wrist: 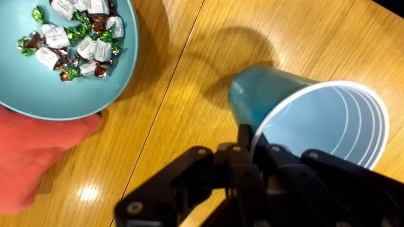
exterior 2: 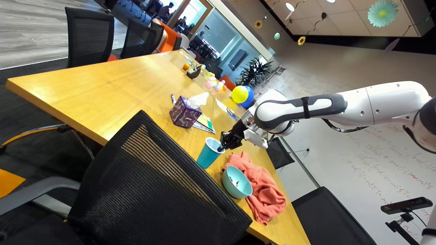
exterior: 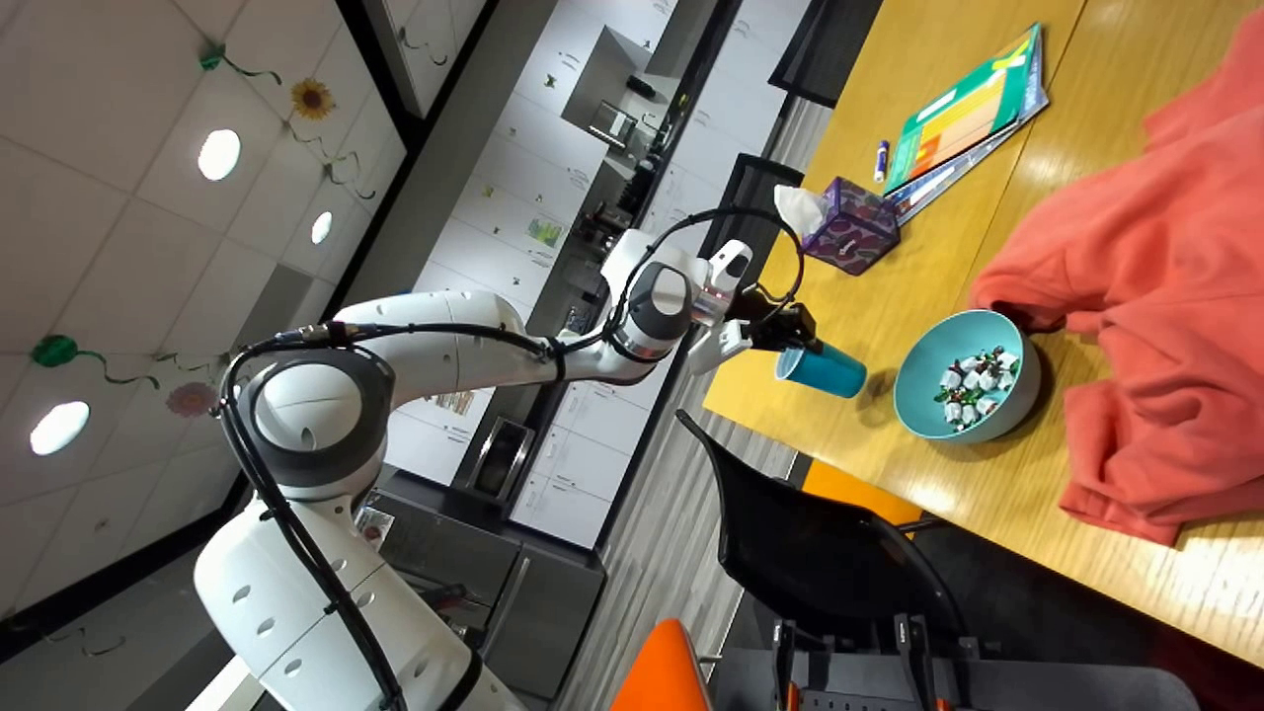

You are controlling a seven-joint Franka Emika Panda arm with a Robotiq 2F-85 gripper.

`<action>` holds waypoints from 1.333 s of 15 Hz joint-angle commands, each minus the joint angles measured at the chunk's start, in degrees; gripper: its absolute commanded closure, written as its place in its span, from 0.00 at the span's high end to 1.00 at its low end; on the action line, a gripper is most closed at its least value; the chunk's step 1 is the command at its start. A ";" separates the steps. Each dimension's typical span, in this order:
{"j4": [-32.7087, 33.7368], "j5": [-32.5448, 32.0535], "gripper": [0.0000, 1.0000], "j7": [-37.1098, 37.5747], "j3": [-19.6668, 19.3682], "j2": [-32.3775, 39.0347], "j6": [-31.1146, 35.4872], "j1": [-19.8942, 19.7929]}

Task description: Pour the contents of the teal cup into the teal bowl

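Note:
My gripper (wrist: 252,135) is shut on the rim wall of the teal cup (wrist: 262,91), one finger inside it and one outside. The cup also shows in both exterior views (exterior: 829,370) (exterior 2: 207,157). Its shadow lies apart from its base, so it appears a little above the table. The visible inner wall is pale and bare; the bottom of the cup is hidden. The teal bowl (wrist: 63,97) stands on the table beside the cup, holding several wrapped candies (wrist: 85,47). The bowl also shows in both exterior views (exterior: 1027,390) (exterior 2: 233,190).
A coral cloth (exterior: 1165,257) lies bunched against the bowl. A purple tissue box (exterior: 854,232), colourful folders (exterior: 973,109) and a marker (exterior: 881,161) are farther along the table. A black chair (exterior: 820,553) stands at the table's edge near the bowl.

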 commanded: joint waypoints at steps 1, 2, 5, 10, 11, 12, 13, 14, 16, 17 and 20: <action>0.99 2.24 0.01 -3.99 -1.62 0.36 -0.65 1.61; 0.90 2.60 0.01 -5.84 -1.36 0.58 0.10 1.36; 0.67 1.97 0.01 -11.04 -1.12 1.39 2.81 0.97; 0.43 1.98 0.01 -18.28 -0.24 3.02 8.16 0.03; 0.38 1.44 0.01 -18.83 -0.45 3.38 9.05 0.27; 0.33 1.34 0.30 -19.25 -0.46 3.60 9.58 0.36; 0.37 1.21 0.32 -19.39 -0.59 3.84 9.87 0.50; 0.46 1.00 0.38 -19.36 -0.79 3.97 9.54 0.71; -0.04 0.43 0.53 -18.13 -1.53 3.32 8.98 1.52; -0.92 0.04 0.62 -17.64 -1.80 2.39 9.52 1.94; -3.16 -0.35 0.83 -17.21 -1.92 -0.27 10.74 2.50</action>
